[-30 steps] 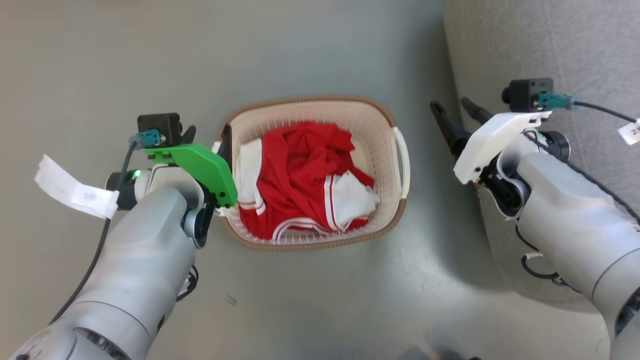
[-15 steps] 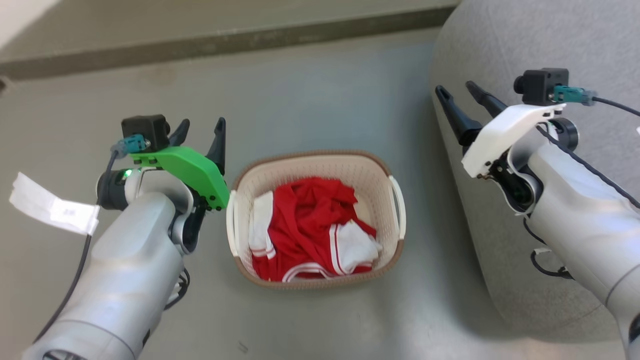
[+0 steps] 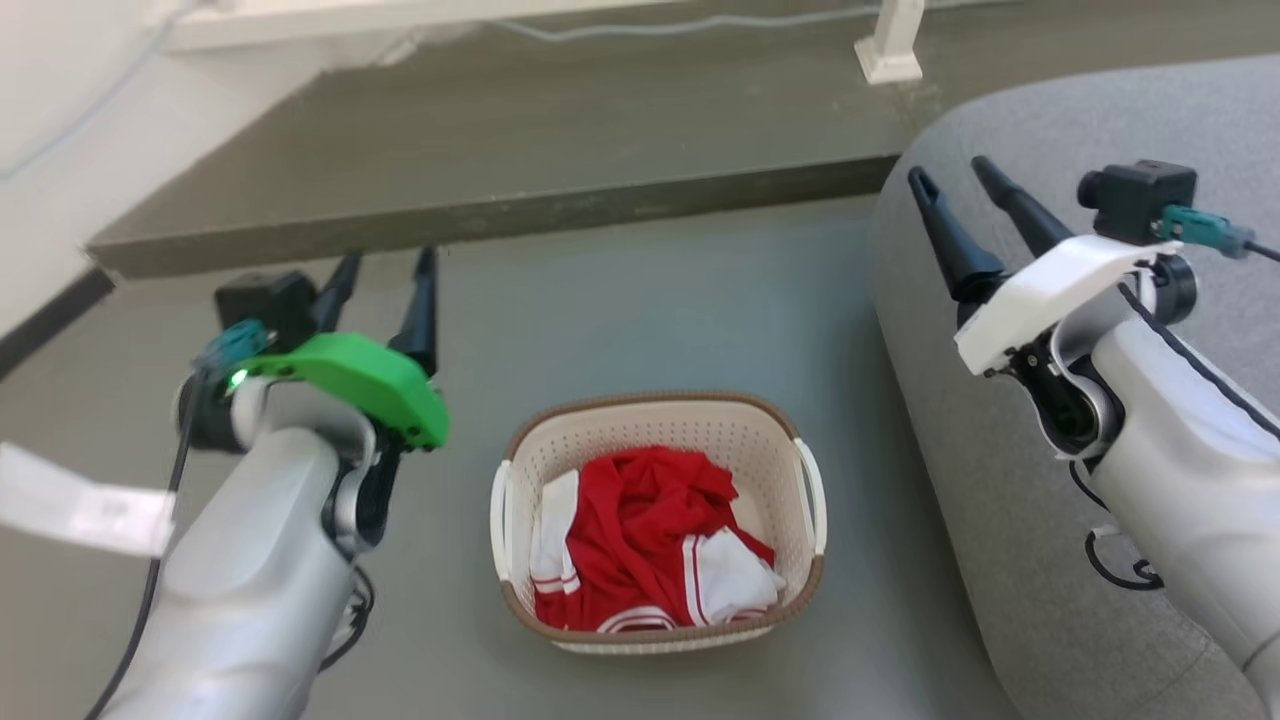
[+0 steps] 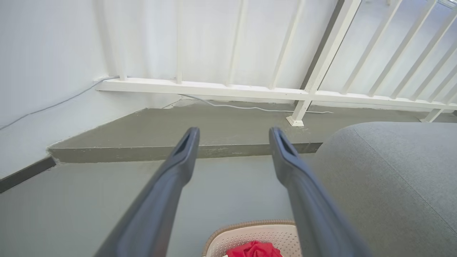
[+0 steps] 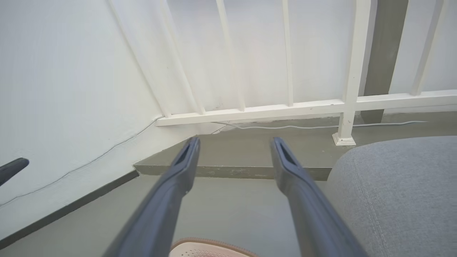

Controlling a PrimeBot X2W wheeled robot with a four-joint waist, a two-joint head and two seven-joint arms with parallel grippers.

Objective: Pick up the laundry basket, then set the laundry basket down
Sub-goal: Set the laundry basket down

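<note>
The laundry basket (image 3: 660,425) is cream-white and perforated with a brown rim and white side handles. It stands on the grey floor, low in the head view, holding red and white clothes (image 3: 650,540). My left gripper (image 3: 388,256) is open, raised up and to the left of the basket, apart from it. My right gripper (image 3: 950,172) is open too, up and to the right over the grey seat. The basket's far rim (image 4: 250,224) peeks in at the bottom of the left wrist view, and a sliver of rim (image 5: 210,243) in the right wrist view.
A grey upholstered seat (image 3: 1000,420) fills the right side, close to the basket. A raised concrete step (image 3: 500,200) runs across behind, with a white railing (image 4: 321,94) and a cable along it. A white wall (image 3: 60,120) closes off the left.
The head view has tilted up, so the basket sits lower and smaller in it. My left gripper has come away from the basket's left rim; both arms now stand higher, fingers pointing toward the railing.
</note>
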